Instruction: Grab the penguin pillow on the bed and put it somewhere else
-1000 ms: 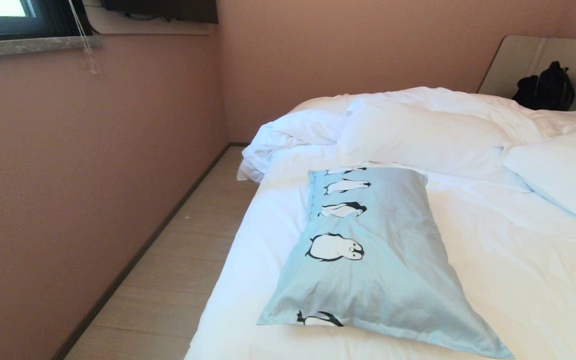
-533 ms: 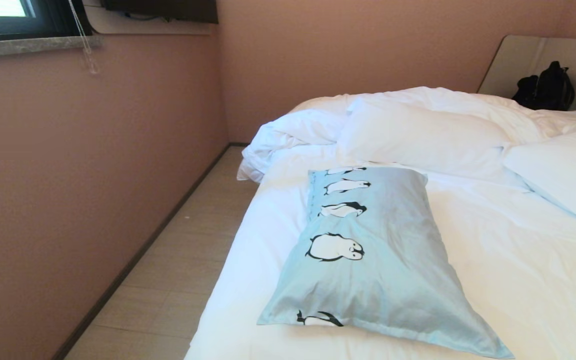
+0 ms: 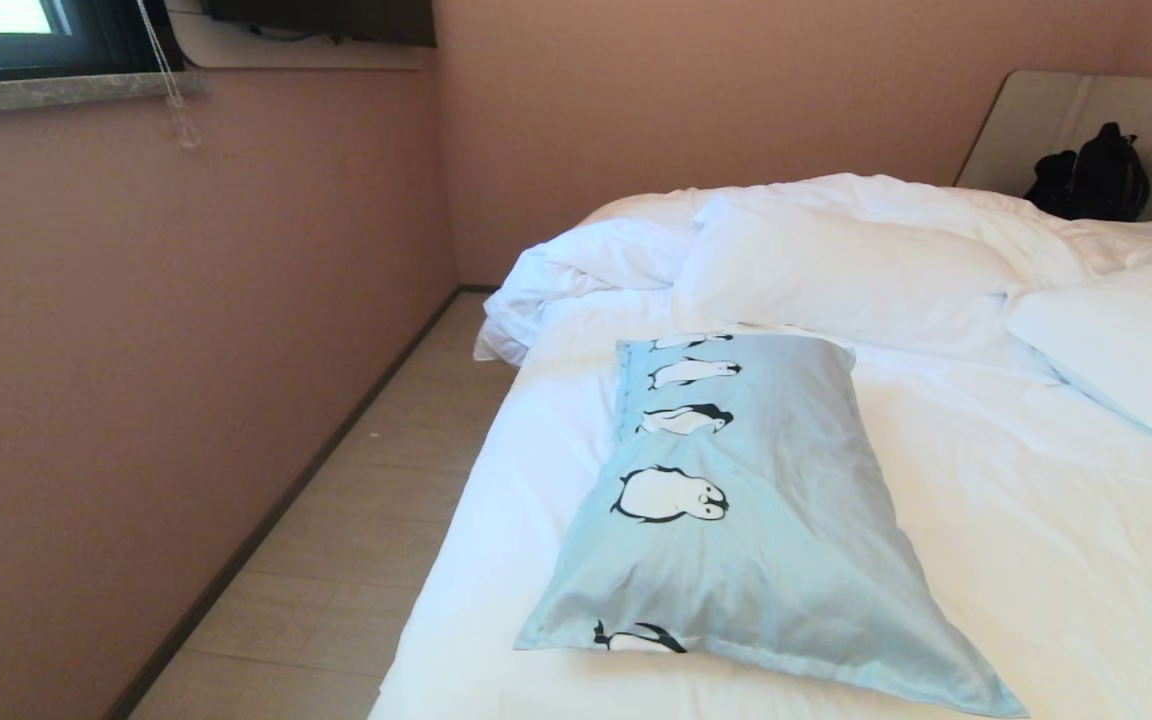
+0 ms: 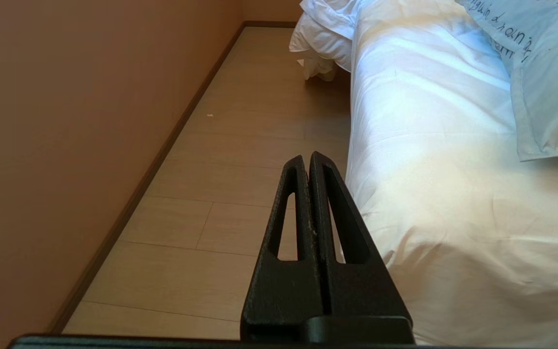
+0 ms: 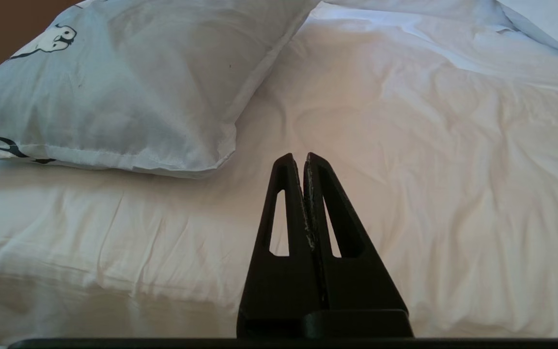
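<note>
1. One penguin pillow [image 3: 751, 520] lies flat on the bed [image 3: 1036, 560], near the bed's left edge, its long side running away from the robot toward the plain white pillows [image 3: 836, 270]. Nothing rests on it and nothing touches it.
2. Its cover looks like thin, smooth cotton over soft filling, so I judge it light, floppy and easy to crease. It will likely sag at both ends if lifted from the middle, and the fabric could slide between smooth pads.
3. The best hold seems to be the flat sewn flange along the near short edge, or the near corner [image 5: 211, 160], where the cloth is thin enough to pinch. Grabbing the plump centre would probably only bunch up fabric.
4. The left end effector [image 4: 306, 160] hangs beside the bed over the floor [image 4: 240, 145], its fingers pressed together and empty, well short of the pillow.
5. The right end effector [image 5: 299, 159] points across the white sheet, also pressed together and empty, with the pillow's near corner just ahead and to one side.
6. Both must spread before any pinch.
</note>
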Robot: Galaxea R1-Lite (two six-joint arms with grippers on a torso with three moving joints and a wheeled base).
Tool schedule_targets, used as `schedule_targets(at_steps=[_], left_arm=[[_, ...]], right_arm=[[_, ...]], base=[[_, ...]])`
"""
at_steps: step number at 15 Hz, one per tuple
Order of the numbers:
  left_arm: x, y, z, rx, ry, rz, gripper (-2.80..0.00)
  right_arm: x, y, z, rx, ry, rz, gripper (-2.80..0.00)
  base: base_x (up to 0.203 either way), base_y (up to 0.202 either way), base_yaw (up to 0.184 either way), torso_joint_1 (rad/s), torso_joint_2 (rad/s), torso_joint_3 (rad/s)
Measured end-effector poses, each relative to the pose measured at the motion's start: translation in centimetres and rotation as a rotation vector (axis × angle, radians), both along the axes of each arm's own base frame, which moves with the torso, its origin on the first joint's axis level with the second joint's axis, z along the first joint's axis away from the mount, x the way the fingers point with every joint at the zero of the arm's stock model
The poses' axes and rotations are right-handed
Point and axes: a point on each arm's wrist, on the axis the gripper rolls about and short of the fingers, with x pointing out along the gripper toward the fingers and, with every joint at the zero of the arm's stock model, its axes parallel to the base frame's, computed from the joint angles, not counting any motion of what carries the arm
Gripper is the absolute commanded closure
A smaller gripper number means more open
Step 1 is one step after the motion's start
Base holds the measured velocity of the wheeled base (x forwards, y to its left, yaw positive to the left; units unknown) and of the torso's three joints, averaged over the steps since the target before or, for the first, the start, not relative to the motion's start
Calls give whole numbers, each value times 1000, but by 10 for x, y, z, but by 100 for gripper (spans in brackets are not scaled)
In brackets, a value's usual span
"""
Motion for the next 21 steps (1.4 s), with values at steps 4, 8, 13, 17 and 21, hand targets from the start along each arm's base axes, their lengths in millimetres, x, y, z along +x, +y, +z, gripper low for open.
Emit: schedule_targets(at_steps=[4,8,13,17,21], left_arm=[[0,0,0,0,0,0,0],[0,0,0,0,0,0,0],[0,0,0,0,0,0,0],[0,0,0,0,0,0,0],[0,0,0,0,0,0,0]], right_arm=[[0,0,0,1,0,-2,0],[0,0,0,1,0,-2,0],[0,0,0,9,0,-4,0],[0,0,0,9,0,-3,0],[0,0,0,9,0,-3,0]], base=[[0,0,0,0,0,0],[0,0,0,0,0,0],[0,0,0,0,0,0],[0,0,0,0,0,0],[0,0,0,0,0,0]])
